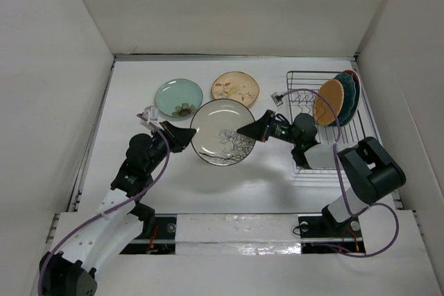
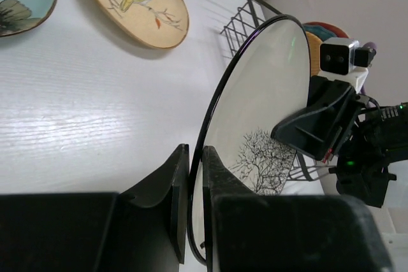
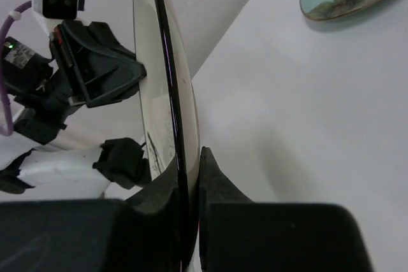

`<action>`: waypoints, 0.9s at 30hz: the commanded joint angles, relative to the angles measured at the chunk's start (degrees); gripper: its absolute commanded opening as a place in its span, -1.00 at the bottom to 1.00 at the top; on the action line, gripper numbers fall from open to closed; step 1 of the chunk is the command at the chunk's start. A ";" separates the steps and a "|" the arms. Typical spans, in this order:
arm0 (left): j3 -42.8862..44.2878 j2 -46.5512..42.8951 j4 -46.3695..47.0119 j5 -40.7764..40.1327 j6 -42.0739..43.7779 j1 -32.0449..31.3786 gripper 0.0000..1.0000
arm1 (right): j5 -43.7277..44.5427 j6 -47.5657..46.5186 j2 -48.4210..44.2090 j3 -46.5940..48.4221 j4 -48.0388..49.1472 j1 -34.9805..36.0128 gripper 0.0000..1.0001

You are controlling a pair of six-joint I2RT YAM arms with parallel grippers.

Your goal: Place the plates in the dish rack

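Note:
The white plate with the black tree [image 1: 223,133] is held tilted above the table between both grippers. My left gripper [image 1: 191,134] is shut on its left rim, which sits between the fingers in the left wrist view [image 2: 194,151]. My right gripper [image 1: 243,129] is shut on its right rim, which also sits between the fingers in the right wrist view [image 3: 191,154]. The dish rack [image 1: 298,77] stands at the right and holds the orange-tan plate [image 1: 327,102], the dark teal plate [image 1: 345,95] and the red-and-teal plate [image 1: 355,77] upright. The pale green plate [image 1: 178,97] and the beige floral plate [image 1: 235,89] lie flat behind.
White walls enclose the table on the left, back and right. The rack's near slots [image 1: 309,157] lie under my right arm. A purple cable [image 1: 305,91] loops over the rack's left side.

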 commanded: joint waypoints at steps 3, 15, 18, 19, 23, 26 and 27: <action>8.54 -3.45 1.41 3.79 1.04 -1.63 -0.87 | -2.99 -2.98 -8.19 0.83 0.30 2.79 -1.00; 19.00 -12.77 -16.79 -5.17 17.46 -1.63 0.65 | 16.51 -17.74 -34.02 13.48 -44.84 -7.30 -1.00; 18.83 -14.79 -18.39 -4.58 20.72 -1.63 0.65 | 29.67 -25.38 -37.98 19.98 -59.51 -11.35 -1.00; 17.78 -15.32 -18.39 -4.40 21.08 -1.63 0.65 | 39.02 -29.92 -38.52 21.73 -62.79 -11.97 -1.00; 14.70 -17.35 -17.25 -3.69 22.49 -1.63 0.64 | 59.38 -38.04 -39.23 28.33 -72.22 -12.67 -1.00; 14.17 -18.22 -16.81 -3.78 24.07 -1.63 0.64 | 67.82 -41.30 -38.27 30.97 -74.25 -14.43 -1.00; 14.34 -18.23 -17.24 -4.65 24.51 -2.41 0.64 | 68.38 -41.74 -37.91 32.37 -75.04 -14.96 -1.00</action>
